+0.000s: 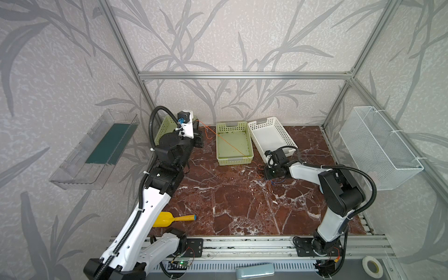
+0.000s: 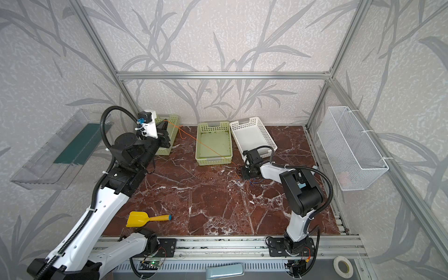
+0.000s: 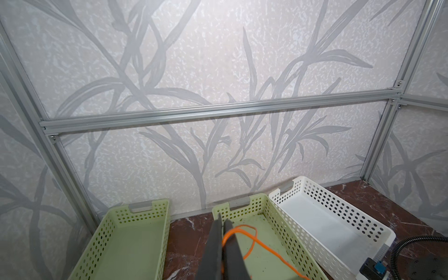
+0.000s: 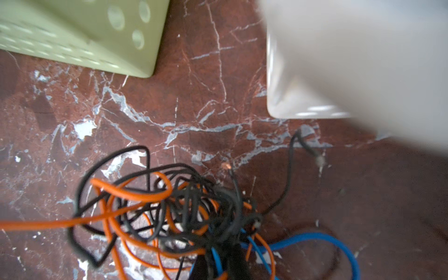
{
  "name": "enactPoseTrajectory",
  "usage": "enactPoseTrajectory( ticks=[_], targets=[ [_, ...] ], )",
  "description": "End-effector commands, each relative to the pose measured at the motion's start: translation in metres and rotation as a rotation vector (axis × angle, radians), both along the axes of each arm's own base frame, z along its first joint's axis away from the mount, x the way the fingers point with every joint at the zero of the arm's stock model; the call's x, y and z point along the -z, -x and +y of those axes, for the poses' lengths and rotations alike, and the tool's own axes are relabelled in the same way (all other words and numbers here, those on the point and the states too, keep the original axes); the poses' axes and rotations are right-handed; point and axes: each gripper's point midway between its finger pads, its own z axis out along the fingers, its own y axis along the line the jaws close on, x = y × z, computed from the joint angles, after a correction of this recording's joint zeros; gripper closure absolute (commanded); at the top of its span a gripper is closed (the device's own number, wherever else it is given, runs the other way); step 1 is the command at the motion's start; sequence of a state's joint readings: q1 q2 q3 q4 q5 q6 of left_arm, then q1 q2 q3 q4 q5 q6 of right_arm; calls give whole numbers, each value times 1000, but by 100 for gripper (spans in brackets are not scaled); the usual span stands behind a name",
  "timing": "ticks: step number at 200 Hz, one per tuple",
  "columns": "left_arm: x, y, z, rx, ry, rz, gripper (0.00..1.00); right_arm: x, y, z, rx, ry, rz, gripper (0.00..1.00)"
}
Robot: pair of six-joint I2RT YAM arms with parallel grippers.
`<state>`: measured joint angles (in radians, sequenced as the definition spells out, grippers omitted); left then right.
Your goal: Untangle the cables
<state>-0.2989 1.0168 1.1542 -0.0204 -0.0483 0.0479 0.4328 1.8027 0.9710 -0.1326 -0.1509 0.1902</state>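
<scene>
The cables (image 4: 181,213) are a knot of orange, black and blue wires lying on the red marble table, in front of the gap between two baskets. My right gripper (image 4: 218,266) is down on the table, shut on the middle of that knot (image 1: 263,169). One orange cable (image 1: 232,145) runs taut from the knot, over the middle green basket, up to my left gripper (image 1: 197,123). That gripper (image 3: 221,242) is raised and shut on the orange cable (image 3: 261,244), whose loose end loops beside the fingers. A blue loop (image 4: 315,238) and a black end (image 4: 293,155) stick out of the knot.
Three baskets stand along the back: a green one (image 1: 164,126) behind my left arm, a middle green one (image 1: 234,161) and a white one (image 1: 257,140). A yellow scoop (image 1: 169,219) lies front left. A wire basket (image 1: 378,145) hangs on the right wall, a clear tray (image 1: 97,150) on the left.
</scene>
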Motion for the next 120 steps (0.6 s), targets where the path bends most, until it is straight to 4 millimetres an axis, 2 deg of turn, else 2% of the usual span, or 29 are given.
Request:
enactPoseTrajectory(
  ticks=[1,25,50,120],
  targets=[
    [-27,6,16,-58,-51,-42,100,36,35,-10,-13,46,146,100],
    [-46,8,26,-70,-39,-70,100,37,35,-10,-13,46,150,100],
    [-56,4,30,-69,-35,-75,100,39,36,-9,-17,46,162,100],
    [-100,-26,43,-41,-2,-79,100,42,40,-9,-19,46,184,100]
  ],
)
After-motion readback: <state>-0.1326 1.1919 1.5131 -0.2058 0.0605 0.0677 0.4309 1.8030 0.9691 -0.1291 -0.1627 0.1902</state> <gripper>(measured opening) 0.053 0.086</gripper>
